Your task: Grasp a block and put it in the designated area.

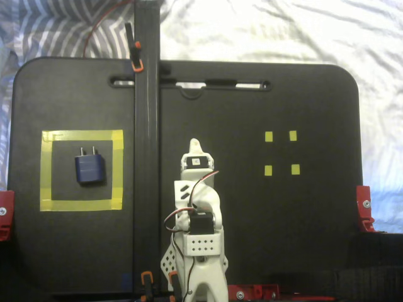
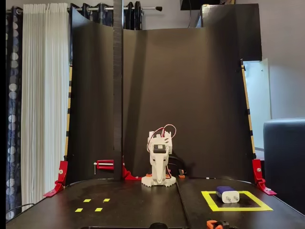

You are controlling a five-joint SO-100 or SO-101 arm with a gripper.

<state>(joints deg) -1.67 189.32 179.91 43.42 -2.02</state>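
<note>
Top-down fixed view, left to right. A red clamp sits at the left edge of the black surface. The area, a yellow tape square with a black interior, lies on the left part of the surface. The block rests inside it, clear of the tape on all sides, right of centre, prongs pointing toward the far edge. A black post runs vertically just right of the area, with orange-tipped clips at its top and bottom. The white arm stands right of the post at the near edge, folded over its base, well apart from the block. The end effector points toward the far edge; whether its fingers are spread or pressed together cannot be told, and nothing shows between them. Four small yellow squares lie on the right half. A second red clamp marks the right edge.

Front fixed view, left to right. Curtains hang at left. The small squares appear on the left of the surface, the arm at centre against a black backdrop, and the block within the area at right, prongs facing the camera.
</note>
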